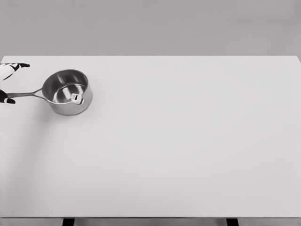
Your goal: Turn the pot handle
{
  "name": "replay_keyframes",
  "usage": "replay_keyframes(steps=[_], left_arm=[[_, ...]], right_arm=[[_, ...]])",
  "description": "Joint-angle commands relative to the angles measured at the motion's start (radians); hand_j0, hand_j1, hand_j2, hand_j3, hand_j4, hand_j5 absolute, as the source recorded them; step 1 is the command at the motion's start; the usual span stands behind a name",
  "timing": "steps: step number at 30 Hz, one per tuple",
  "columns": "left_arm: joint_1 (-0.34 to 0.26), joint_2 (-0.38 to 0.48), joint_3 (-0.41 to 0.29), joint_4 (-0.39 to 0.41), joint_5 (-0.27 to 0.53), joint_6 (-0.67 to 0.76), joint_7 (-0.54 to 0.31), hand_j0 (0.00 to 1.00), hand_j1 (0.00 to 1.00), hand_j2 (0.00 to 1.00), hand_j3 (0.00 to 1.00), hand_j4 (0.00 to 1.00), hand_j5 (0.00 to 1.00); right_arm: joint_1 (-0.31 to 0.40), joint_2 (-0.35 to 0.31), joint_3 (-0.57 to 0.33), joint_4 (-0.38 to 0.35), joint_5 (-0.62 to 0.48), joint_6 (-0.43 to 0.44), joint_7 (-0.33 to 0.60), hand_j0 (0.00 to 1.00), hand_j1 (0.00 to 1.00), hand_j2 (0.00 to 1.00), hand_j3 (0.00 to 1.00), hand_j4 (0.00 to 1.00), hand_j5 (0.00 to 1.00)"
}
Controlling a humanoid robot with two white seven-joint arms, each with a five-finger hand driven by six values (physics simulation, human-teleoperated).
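Observation:
A shiny steel pot stands upright on the white table at the far left. Its long handle points left toward the picture's edge. My left hand shows only partly at the left edge. One black-tipped finger reaches out above the handle and another lies just below the handle's end. The fingers look spread around the handle's tip without closing on it. The rest of the hand is cut off by the frame.
A small pale object lies inside the pot near its front wall. The table's far edge runs close behind the pot.

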Motion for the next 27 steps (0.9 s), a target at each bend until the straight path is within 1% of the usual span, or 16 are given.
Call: replay_keyframes(steps=[1,2,8,9,11,19,21,24,25,26,27], left_arm=[[0.000,-0.008,0.000,0.007,-0.006,0.000,0.000,1.00,1.00,1.00,1.00,1.00,1.00],[-0.009,-0.010,0.000,0.013,-0.008,0.000,0.000,1.00,1.00,1.00,1.00,1.00,1.00],[-0.014,-0.025,0.000,0.018,-0.012,0.000,0.000,1.00,1.00,1.00,1.00,1.00,1.00],[-0.026,-0.034,-0.001,0.037,-0.012,0.000,0.000,1.00,1.00,1.00,1.00,1.00,1.00],[-0.029,-0.039,-0.003,0.047,-0.012,0.000,0.000,1.00,1.00,1.00,1.00,1.00,1.00],[-0.038,-0.039,-0.003,0.046,-0.009,-0.020,0.000,1.00,1.00,1.00,1.00,1.00,1.00],[-0.048,-0.028,0.002,0.040,-0.002,-0.094,0.000,1.00,1.00,1.00,1.00,1.00,1.00],[-0.060,0.006,0.003,0.027,0.020,-0.305,0.003,1.00,1.00,1.00,1.00,1.00,1.00],[-0.061,0.023,0.005,0.018,0.023,-0.422,0.004,1.00,1.00,1.00,1.00,1.00,1.00],[-0.075,0.033,0.005,0.009,0.025,-0.552,0.004,1.00,1.00,1.00,1.00,1.00,1.00],[-0.081,0.047,0.005,0.009,0.026,-0.643,0.004,1.00,1.00,1.00,1.00,1.00,1.00]], right_arm=[[0.000,0.000,0.000,0.000,0.001,0.000,0.000,1.00,1.00,1.00,1.00,1.00,1.00],[0.000,0.000,0.000,0.000,0.001,0.000,0.000,1.00,1.00,1.00,1.00,1.00,1.00],[0.000,0.000,0.000,0.000,0.001,0.000,0.000,1.00,1.00,1.00,1.00,1.00,1.00],[0.000,0.000,0.000,0.000,0.001,0.000,0.000,1.00,1.00,1.00,1.00,1.00,1.00],[0.000,0.000,0.000,0.000,0.001,0.000,0.000,1.00,1.00,1.00,1.00,1.00,1.00],[0.000,0.000,0.000,0.000,0.001,-0.001,0.000,1.00,1.00,1.00,1.00,1.00,1.00],[0.000,0.000,0.000,0.000,0.001,0.000,0.000,1.00,1.00,1.00,1.00,1.00,1.00],[0.000,0.000,0.000,0.000,-0.001,0.000,0.000,1.00,1.00,1.00,1.00,1.00,1.00],[0.000,0.000,0.000,0.000,0.001,0.000,0.000,1.00,1.00,1.00,1.00,1.00,1.00],[0.000,0.000,0.000,0.000,-0.001,-0.001,0.000,1.00,1.00,1.00,1.00,1.00,1.00],[0.000,0.000,0.000,0.000,-0.001,-0.001,0.000,1.00,1.00,1.00,1.00,1.00,1.00]])
